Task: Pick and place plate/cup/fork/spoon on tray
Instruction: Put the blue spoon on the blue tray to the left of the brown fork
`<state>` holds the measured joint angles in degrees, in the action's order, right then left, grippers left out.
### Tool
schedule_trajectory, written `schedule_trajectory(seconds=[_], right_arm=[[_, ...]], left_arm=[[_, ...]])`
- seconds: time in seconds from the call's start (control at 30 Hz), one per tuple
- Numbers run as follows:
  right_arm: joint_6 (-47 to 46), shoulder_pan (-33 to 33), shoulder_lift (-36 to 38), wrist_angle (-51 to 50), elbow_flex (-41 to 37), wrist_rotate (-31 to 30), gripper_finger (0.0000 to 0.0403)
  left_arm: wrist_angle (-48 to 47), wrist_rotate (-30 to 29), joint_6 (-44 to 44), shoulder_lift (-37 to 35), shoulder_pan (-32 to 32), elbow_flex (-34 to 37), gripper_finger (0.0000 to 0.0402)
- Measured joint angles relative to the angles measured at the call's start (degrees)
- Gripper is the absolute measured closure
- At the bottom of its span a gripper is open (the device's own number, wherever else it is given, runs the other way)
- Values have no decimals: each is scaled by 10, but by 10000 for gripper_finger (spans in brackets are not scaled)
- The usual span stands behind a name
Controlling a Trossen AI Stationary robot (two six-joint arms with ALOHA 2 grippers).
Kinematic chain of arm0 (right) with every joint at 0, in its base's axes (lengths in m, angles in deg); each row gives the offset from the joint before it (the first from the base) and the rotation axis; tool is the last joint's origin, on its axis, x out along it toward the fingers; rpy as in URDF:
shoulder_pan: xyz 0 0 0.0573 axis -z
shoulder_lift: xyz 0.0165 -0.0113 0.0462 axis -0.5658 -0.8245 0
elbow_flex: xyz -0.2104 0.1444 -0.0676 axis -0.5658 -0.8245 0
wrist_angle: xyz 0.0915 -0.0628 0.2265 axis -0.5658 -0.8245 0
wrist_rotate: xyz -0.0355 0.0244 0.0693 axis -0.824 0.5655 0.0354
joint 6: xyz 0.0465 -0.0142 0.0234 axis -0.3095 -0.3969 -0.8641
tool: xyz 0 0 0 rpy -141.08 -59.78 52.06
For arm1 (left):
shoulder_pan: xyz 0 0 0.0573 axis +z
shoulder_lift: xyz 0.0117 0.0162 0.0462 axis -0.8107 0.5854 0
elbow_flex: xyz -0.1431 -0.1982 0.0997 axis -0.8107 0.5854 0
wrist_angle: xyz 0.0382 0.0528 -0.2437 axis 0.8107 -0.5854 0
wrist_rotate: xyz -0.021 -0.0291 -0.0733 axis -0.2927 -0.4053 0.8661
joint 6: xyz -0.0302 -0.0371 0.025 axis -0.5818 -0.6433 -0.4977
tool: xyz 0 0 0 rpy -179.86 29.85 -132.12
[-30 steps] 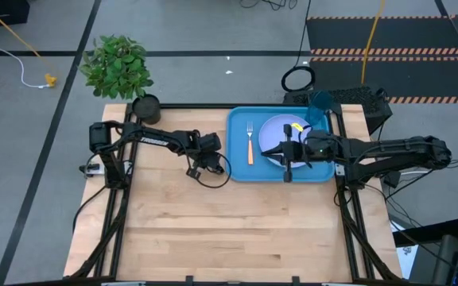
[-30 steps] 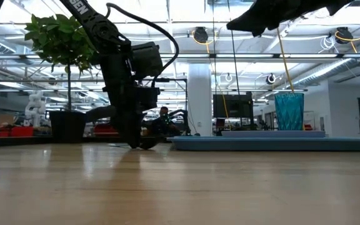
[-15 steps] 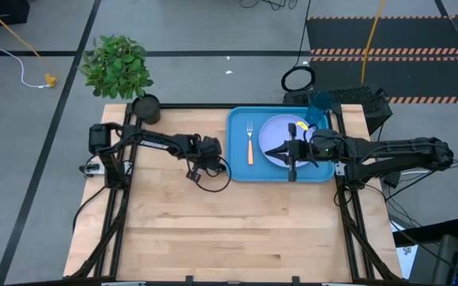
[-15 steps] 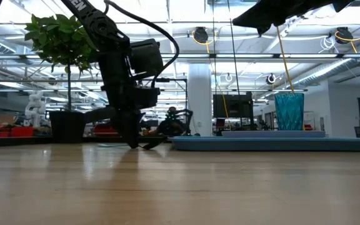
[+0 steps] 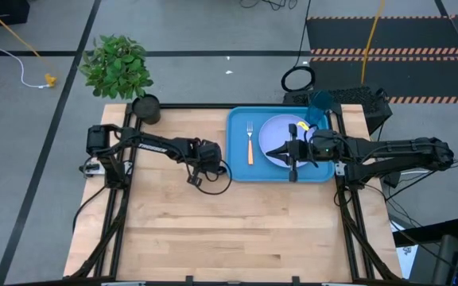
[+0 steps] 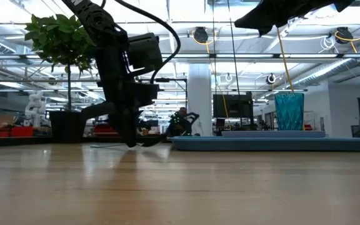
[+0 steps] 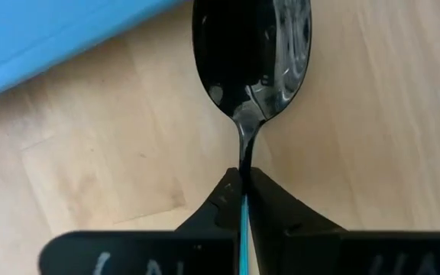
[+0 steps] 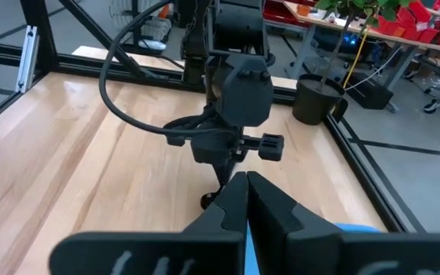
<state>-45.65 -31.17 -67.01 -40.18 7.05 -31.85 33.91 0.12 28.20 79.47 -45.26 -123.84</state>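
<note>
While plate point(image 5: 283, 137), cup point(image 5: 319, 107) and fork point(image 5: 250, 143) sit on the tray point(image 5: 239, 170), the left gripper point(image 5: 198, 168) clamps the spoon point(image 7: 252, 57) just beside it; the right gripper point(image 5: 281, 150) hangs closed, empty, above the tray

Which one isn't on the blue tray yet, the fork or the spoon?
The spoon. The left tool pinches its neck over bare wood beside the tray, while the orange-handled fork already lies on it.

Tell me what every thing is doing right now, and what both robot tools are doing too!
plate: flat on the tray.
fork: lying on the tray, left of the plate.
cup: upright at the tray's far right corner.
spoon: held by its handle, off the tray.
tray: flat on the table.
left tool: shut on the spoon, left of the tray.
right tool: shut, empty, over the plate.
</note>
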Motion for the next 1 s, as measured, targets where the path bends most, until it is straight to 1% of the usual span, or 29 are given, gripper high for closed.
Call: schedule_trajectory(seconds=[0.1,0.2,0.27,0.4,0.53,0.67,0.77,0.9,1.0], right_arm=[[-1,0,0,0,0,0,403],[-10,0,0,-1,0,0,403],[-13,0,0,-1,0,0,403],[-13,0,0,-3,0,0,403],[-13,0,0,-2,0,0,403],[-13,0,0,2,0,0,403],[-24,0,0,4,0,0,403],[-43,0,0,8,0,0,403],[-43,0,0,9,0,0,403]], left_arm=[[4,-3,-12,0,0,0,392],[4,-3,-22,-1,-2,0,382],[3,-6,-26,-10,-6,0,381],[3,-7,-43,-33,-16,-10,394],[16,-10,-65,-55,-23,-28,387],[67,-23,-65,-58,-30,-33,390],[126,-26,-66,-59,-30,-34,395],[187,-37,-72,-59,-30,-34,388],[230,-38,-95,-59,-31,-34,387]])
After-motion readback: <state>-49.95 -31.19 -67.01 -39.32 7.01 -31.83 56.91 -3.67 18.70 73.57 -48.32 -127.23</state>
